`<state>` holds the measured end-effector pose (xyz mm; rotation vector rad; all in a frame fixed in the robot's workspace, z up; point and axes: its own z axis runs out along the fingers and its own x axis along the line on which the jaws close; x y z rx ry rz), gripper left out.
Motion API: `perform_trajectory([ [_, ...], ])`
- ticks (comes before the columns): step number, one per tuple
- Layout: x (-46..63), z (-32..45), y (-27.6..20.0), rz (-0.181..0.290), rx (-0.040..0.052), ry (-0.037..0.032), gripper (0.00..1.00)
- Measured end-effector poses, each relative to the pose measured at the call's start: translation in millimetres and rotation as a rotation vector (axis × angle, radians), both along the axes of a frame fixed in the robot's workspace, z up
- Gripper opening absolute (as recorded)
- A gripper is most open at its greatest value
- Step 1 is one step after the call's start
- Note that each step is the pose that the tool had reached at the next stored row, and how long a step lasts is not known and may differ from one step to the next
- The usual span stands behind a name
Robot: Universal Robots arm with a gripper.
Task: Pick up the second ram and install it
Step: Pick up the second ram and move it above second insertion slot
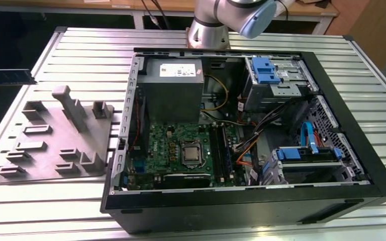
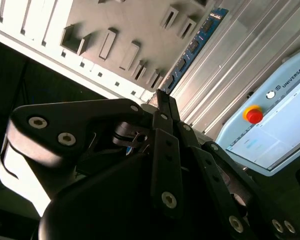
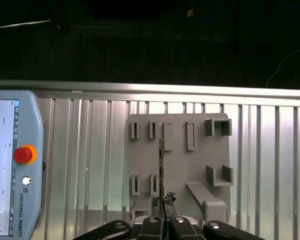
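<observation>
I see gripper [image 2: 161,98] clamped tight on second ram [image 2: 187,55], held above grey fixture tray [image 1: 45,145], 9 o'clock of PC case [image 1: 247,206]. Judge: light, stiff, fragile. Hold by board edges, avoid chips [image 2: 193,46].

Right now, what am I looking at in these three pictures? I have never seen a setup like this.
This is one robot arm with a gripper at its end, working beside an open computer case.

The exterior view comes from a camera off the arm. It shows the case on a ribbed metal table, with its green motherboard and grey power-supply box visible. A grey parts holder sits on that view's left.

The two wrist views come from cameras riding on the arm, looking along the gripper. The gripper is closed on the middle of the second ram, a thin blue memory stick. The first wrist view sees the stick edge-on, with the holder behind it.

The pale tablet with the red button is the robot's hand controller, lying on the table.
</observation>
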<state>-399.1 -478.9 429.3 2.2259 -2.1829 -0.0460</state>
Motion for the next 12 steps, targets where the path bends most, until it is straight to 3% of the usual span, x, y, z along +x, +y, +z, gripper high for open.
perform_trajectory([
  [12, 46.7, -0.6, 0.0, 0.000, 0.0000, 0.0000, 0.12],
])
